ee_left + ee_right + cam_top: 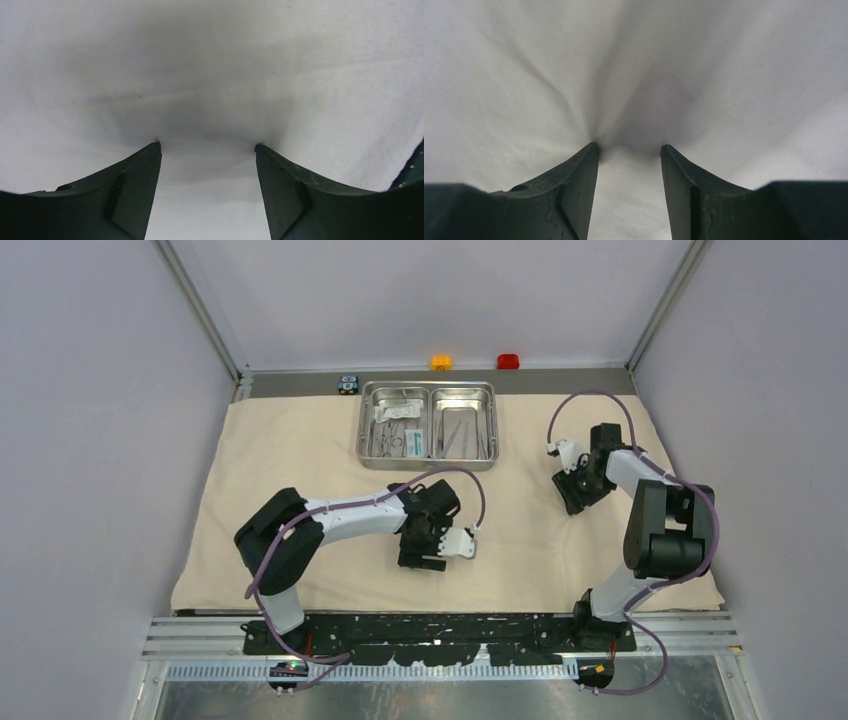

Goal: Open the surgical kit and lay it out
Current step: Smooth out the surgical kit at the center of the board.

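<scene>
1. While my left gripper [208,145] and right gripper [629,145] press, jaws parted, onto the spread beige cloth wrap [290,450], neither grips it.
2. Soft, limp: I'd pinch a puckered fold.
3. Its steel tray [428,464] rests at the far middle.

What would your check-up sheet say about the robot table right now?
Surface: beige cloth wrap spread flat, mild creases.
Job's things: steel tray at far edge; forceps and packet left compartment, thin tools right.
Clutter: black-and-blue block, orange button, red button beyond cloth.
End effectors: left end effector and right end effector open, touching the cloth.
Cables: purple cables looped along both arms.
Surroundings: grey walls, metal frame.
</scene>
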Available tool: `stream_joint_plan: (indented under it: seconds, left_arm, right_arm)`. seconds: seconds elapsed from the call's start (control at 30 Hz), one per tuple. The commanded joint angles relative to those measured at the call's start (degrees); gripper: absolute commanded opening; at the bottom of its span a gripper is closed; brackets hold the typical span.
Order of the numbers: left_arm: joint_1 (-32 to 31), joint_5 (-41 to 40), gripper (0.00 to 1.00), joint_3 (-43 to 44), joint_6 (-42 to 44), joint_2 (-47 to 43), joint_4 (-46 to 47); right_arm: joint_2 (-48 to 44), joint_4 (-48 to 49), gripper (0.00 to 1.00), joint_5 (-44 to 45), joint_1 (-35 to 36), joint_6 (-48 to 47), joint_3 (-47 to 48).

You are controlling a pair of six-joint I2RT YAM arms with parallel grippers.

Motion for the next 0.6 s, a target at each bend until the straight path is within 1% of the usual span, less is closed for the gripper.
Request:
stream_joint_plan:
  seconds: [0.0, 0.1, 0.13, 0.33, 0.43, 0.5, 0.57]
  left_arm:
    - [-3.9, 0.2, 0.72, -0.7, 0.7, 1.6, -5.3]
    - [-5.1, 0.3, 0.72, -0.7, 0.2, 1.6, -5.8]
    - [-5.4, 0.3, 0.72, -0.6, 0.0, 1.6, -5.9]
    - [-5.7, -0.2, 0.72, 0.2, -1.0, -0.1, -7.9]
    - [-5.6, -0.6, 0.73, -0.5, -1.1, -1.9, -7.8]
    - [-5.6, -1.1, 0.73, -0.8, -1.4, -2.3, -7.9]
    - [-5.6, -1.6, 0.73, -0.8, -1.9, -2.2, -8.0]
  right_arm:
    - [1.5, -8.0, 0.54, 8.4, -6.4, -9.5, -6.1]
    - [1.4, -9.0, 0.54, 8.4, -10.1, -11.9, -6.2]
    - [1.4, -9.0, 0.54, 10.6, -10.9, -12.4, -6.3]
    - [-0.2, -9.0, 0.54, 16.6, -14.5, -16.0, -7.9]
    - [-1.7, -12.4, 0.54, 14.2, -16.7, -17.2, -6.1]
    - [-2.3, -15.6, 0.55, 10.1, -16.9, -16.3, -4.1]
    - [-2.7, -17.6, 0.56, 4.1, -16.8, -14.4, -1.8]
